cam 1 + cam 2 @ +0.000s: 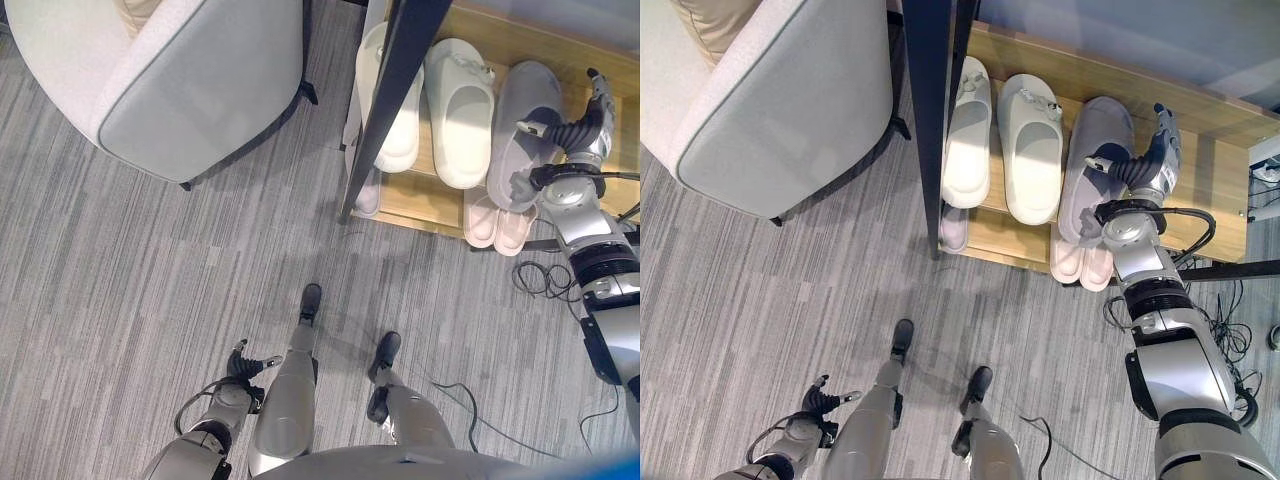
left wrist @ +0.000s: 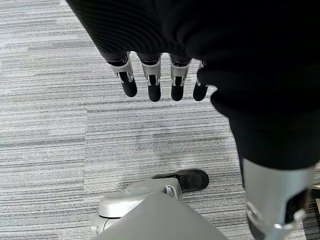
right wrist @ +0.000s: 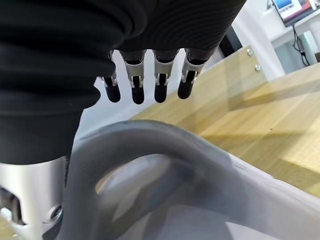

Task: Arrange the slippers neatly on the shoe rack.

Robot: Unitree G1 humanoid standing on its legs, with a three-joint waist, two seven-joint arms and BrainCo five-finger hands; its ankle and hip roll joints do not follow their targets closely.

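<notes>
While the right arm works at the rack, the scene reads near to far as follows.

Left hand: the left hand (image 1: 243, 362) hangs low over the grey carpet (image 1: 150, 260), fingers straight and relaxed, holding nothing.

Lower shelf: a pale pink pair of slippers (image 1: 497, 222) pokes out from under the upper board, toes toward the robot; a lilac slipper (image 1: 953, 228) shows partly by the dark post (image 1: 395, 90).

Right hand: the right hand (image 1: 1145, 158) rests at the outer edge of the grey slipper (image 1: 1092, 165), thumb reaching onto its upper, fingers (image 3: 160, 92) extended past it over the wood. It looks open rather than clenched round the slipper.

Upper shelf contents: on the wooden shoe rack (image 1: 1210, 190) lie three slippers side by side, two cream slippers (image 1: 1030, 145) and the grey one beside them, all pointing the same way.

Step in hand: judging by the layout, the grey slipper is about to be gripped beside the cream ones.

Next move: probably close the hand on the grey slipper, then lift it off the shelf; its mate cannot be made out.

Beyond: a light upholstered armchair (image 1: 180, 70) stands close beside the rack.
</notes>
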